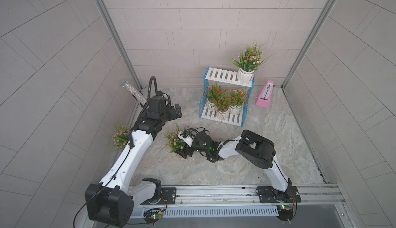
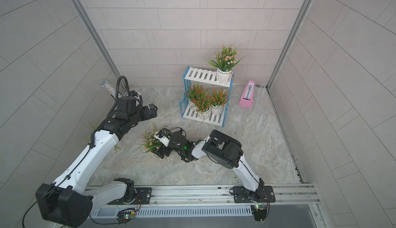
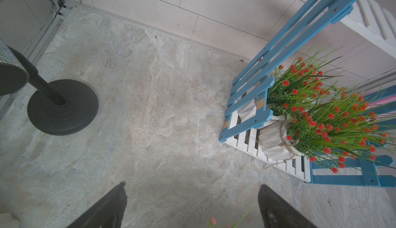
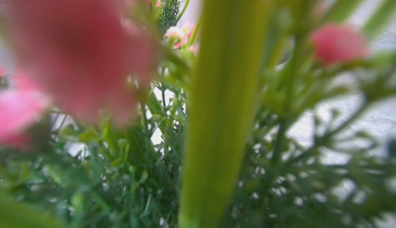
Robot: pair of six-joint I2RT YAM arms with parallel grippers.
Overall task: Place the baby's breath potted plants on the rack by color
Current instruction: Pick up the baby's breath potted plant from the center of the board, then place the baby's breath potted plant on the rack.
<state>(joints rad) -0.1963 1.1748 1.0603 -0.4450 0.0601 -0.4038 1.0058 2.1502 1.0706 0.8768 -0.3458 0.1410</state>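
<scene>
The rack (image 1: pixel 220 76) stands against the back wall. One pink baby's breath potted plant (image 1: pixel 249 60) is at the right end of its upper tier. Three orange-red ones (image 1: pixel 222 99) crowd the lower tier, also seen in the left wrist view (image 3: pixel 321 113). Another pink plant (image 1: pixel 174 141) stands on the floor mid-table. My right gripper (image 1: pixel 181 152) is low at its pot, fingers buried in leaves; the right wrist view shows only blurred foliage (image 4: pixel 177 34). One more pink plant (image 1: pixel 120 138) sits half hidden under my left arm. My left gripper (image 1: pixel 176 111) hovers open and empty.
A pink metronome (image 1: pixel 264 96) stands right of the rack. A glittery tube (image 1: pixel 134 94) leans on a black round-based stand (image 3: pixel 63 106) in the back left corner. Metal wall posts and the front rail (image 1: pixel 214 192) bound the marble floor.
</scene>
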